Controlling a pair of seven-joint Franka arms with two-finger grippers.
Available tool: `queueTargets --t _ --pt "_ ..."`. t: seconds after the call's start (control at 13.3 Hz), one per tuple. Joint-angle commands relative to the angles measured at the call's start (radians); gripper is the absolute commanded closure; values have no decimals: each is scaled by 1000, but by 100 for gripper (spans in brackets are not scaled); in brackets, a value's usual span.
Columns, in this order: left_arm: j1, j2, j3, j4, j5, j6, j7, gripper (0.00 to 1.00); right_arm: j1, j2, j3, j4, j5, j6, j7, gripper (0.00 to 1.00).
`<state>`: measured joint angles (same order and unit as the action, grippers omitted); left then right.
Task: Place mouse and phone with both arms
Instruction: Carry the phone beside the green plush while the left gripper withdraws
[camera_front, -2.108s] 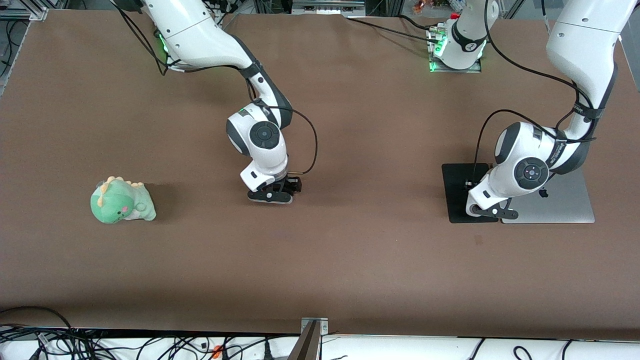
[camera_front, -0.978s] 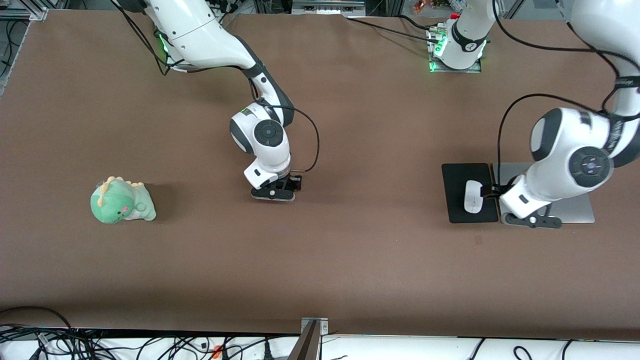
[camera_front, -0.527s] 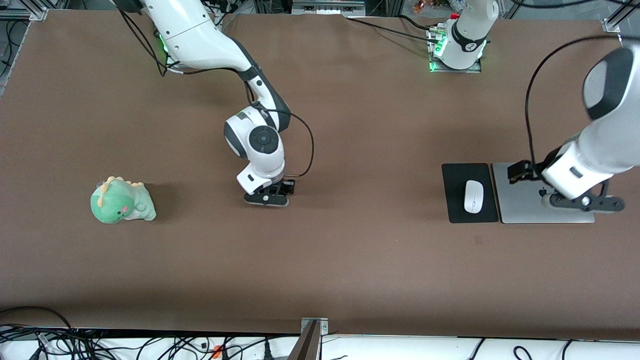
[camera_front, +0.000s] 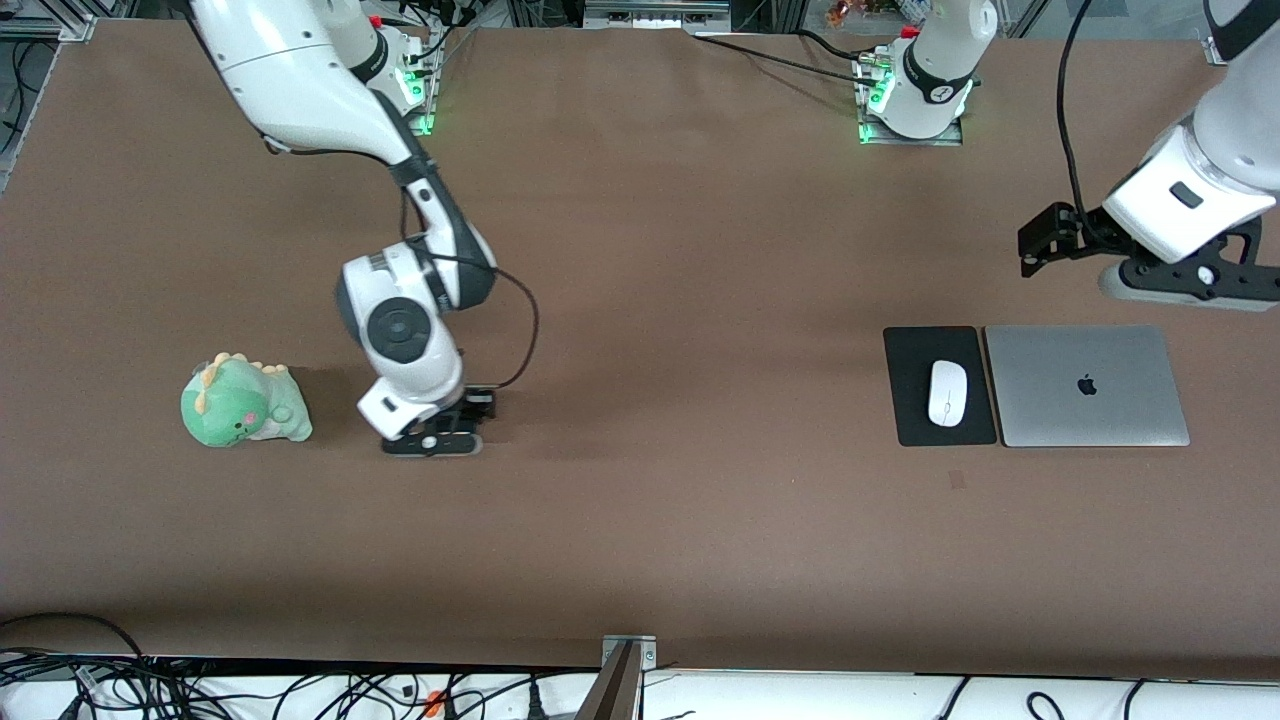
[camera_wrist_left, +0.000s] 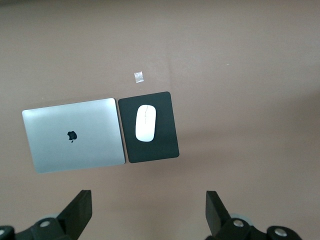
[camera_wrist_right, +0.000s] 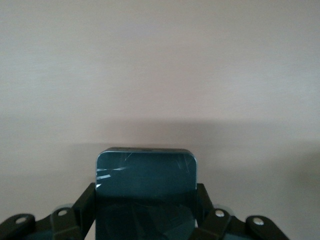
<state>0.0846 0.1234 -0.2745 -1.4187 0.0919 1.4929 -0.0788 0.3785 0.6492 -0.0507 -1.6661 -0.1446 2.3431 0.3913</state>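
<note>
The white mouse lies on a black pad beside a closed silver laptop; all three also show in the left wrist view, the mouse, the pad and the laptop. My left gripper hangs high above the table near the laptop, open and empty. My right gripper is low over bare table beside a green plush dinosaur. It is shut on the black phone, held flat by its long edges. The phone is hidden under the gripper in the front view.
A small pale mark is on the brown table near the pad. Cables and a metal bracket lie along the table's edge nearest the front camera. The arm bases stand along the opposite edge.
My left gripper let go of the mouse on the pad, then rose and drew away past the laptop. My right gripper carried the phone toward the plush dinosaur.
</note>
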Motion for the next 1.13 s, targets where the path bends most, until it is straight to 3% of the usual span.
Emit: queueTargets --t 0.0,0.23,0.45,0.68,0.75,0.83,1.05 --pt "-129 -56 185 -92 -46 19 65 0 -110 -101 18 -202 19 175 -103 95" --pt "-199 -166 299 -238 -69 104 99 0 -153 -117 17 -299 39 296 -121 95" --pt "-189 -168 301 -209 -67 86 102 0 -168 -105 15 -371 37 450 -126 96" --pt "-189 -160 305 -206 -64 92 97 0 -190 -97 15 -380 37 463 -189 95" --pt "-187 -162 307 -206 -58 92 96 0 -190 -97 17 -380 37 463 -190 82" --pt "-184 -162 316 -206 -60 90 96 0 -191 -97 17 -379 37 463 -190 4" --pt "-157 -148 319 -192 -69 89 91 0 -190 -103 17 -373 37 453 -192 0"
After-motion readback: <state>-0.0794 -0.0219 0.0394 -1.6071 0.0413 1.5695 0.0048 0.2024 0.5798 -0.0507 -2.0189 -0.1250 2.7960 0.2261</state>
